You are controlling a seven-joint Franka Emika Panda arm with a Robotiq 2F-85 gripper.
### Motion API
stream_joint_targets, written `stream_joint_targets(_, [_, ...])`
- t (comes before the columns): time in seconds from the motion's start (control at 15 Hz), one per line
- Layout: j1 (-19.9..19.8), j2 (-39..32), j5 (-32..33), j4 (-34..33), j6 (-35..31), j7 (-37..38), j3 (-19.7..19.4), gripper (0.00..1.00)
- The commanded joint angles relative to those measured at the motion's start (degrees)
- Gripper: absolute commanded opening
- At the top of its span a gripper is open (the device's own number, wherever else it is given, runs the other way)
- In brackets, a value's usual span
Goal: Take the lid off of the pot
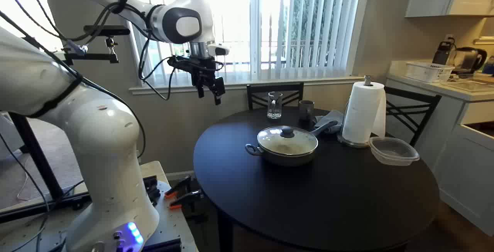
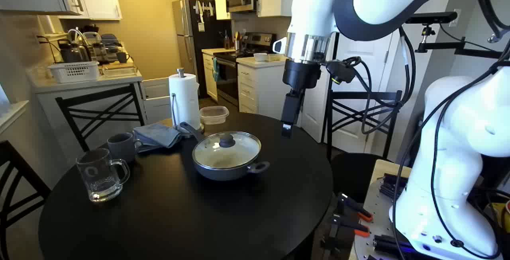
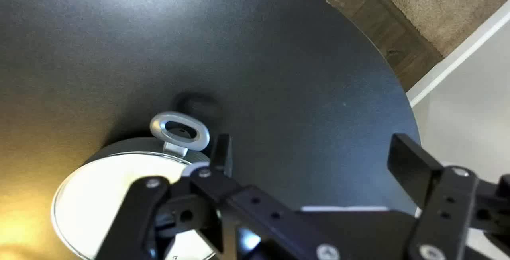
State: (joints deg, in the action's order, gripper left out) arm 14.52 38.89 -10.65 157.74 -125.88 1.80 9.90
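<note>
The see-through lid with a metal rim and dark knob sits flat on the pot, which stands upright on the dark round table. The lid and pot also show in an exterior view. The pot has a short loop handle and a long handle. My gripper is in the air above and apart from the pot, on its short-handle side; it also shows in an exterior view. In the wrist view my gripper is wide open and empty. The left finger partly hides the lid; the knob is not discernible there.
A glass mug, a grey mug and a folded cloth stand or lie near the pot. A paper towel roll and a clear plastic container are beyond the long handle. Chairs surround the table.
</note>
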Motion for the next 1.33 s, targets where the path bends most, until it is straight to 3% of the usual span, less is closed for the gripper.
stream_joint_targets(0.0, [0.1, 0.0, 0.1, -0.1, 0.1, 0.1, -0.1, 1.0])
stream_joint_targets(0.33, [0.1, 0.0, 0.1, -0.1, 0.1, 0.1, -0.1, 1.0])
stream_joint_targets(0.53, [-1.4, -3.5, 2.7, -3.4, 0.4, -1.9, -0.9, 1.0])
stream_joint_targets(0.93, [-8.1, -18.6, 13.2, -16.1, 0.8, -4.2, -3.9, 1.0])
stream_joint_targets(1.27, [-8.2, -35.1, 12.0, -28.2, 2.5, -7.5, -5.0, 1.0])
